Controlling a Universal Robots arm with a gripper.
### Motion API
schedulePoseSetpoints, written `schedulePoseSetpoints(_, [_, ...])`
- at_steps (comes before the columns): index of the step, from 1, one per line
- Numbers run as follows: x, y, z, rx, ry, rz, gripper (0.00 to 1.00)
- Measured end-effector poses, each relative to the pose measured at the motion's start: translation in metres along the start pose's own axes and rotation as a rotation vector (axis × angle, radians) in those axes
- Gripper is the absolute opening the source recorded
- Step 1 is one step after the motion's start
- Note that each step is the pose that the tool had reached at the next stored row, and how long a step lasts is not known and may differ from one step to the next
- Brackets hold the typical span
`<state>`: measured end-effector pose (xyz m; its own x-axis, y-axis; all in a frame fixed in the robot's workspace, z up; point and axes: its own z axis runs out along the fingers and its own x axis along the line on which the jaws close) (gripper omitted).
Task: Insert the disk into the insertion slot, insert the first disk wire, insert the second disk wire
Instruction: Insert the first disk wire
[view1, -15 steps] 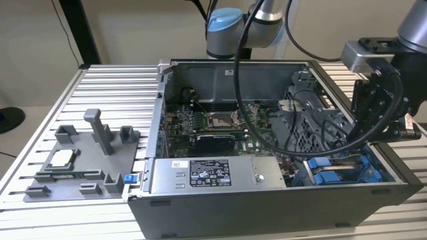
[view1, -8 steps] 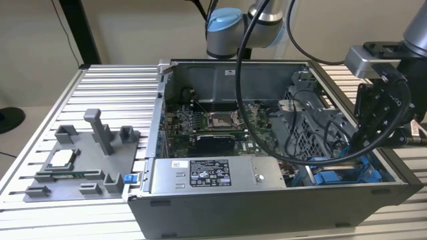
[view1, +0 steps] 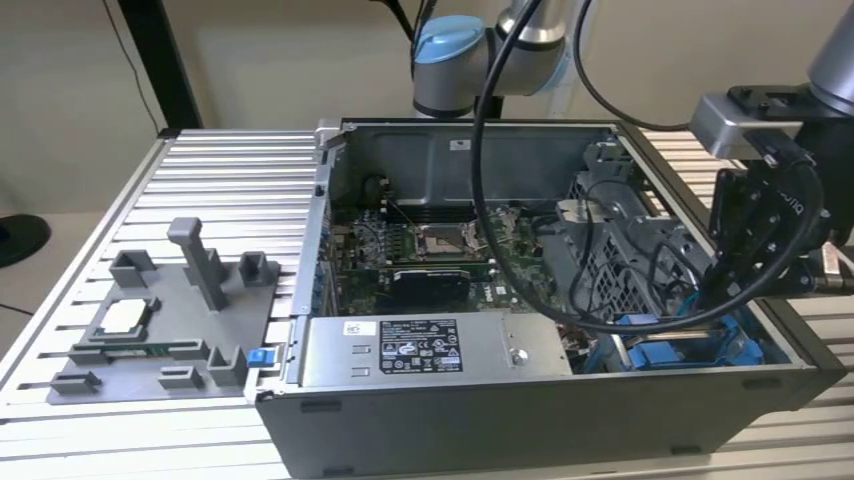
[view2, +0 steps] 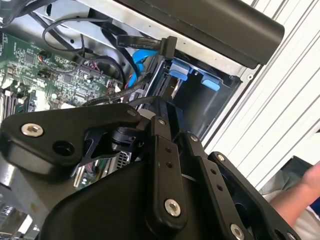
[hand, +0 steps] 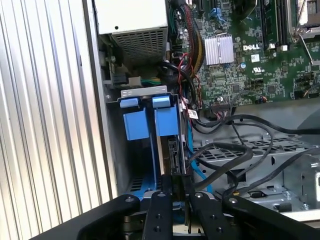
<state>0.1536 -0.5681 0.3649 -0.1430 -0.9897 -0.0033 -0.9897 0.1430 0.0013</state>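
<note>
End effector (hand: 177, 197) is down inside the open PC case (view1: 534, 420), at the corner nearest the exterior view's right, directly over the drive bay. Grip state: can't tell, since the tips are hidden behind its own black linkage in both wrist views.

The disk (hand: 167, 122) stands on edge in its blue carrier w/ its dark narrow edge facing the end effector. It sits in the insertion slot (hand: 142, 91), next to the case side wall. A second blue carrier (hand: 135, 124) is just beside it in the same bay, closer to that wall. Whether the end effector actually touches the disk: can't tell.

Black cables (hand: 235, 150) loop across the perforated metal cage beside the bay. In the second wrist view a flat black cable (view2: 134, 65) ends in a black connector (view2: 169, 47) near the blue carrier tabs, at the disk's end.

The power supply (view1: 400, 350) is at the case's front edge, the motherboard (view1: 427, 255) behind it. A grey fixture tray (view1: 147, 340) sits on the slatted table (view1: 227, 180), well apart, toward the exterior view's left. A person's hand (view2: 307, 187) is off beside the table.
</note>
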Motion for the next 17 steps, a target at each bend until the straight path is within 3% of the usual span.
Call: schedulePoseSetpoints(17, [0.0010,-0.0001,0.0022,-0.0003,-0.0015,0.000,0.00])
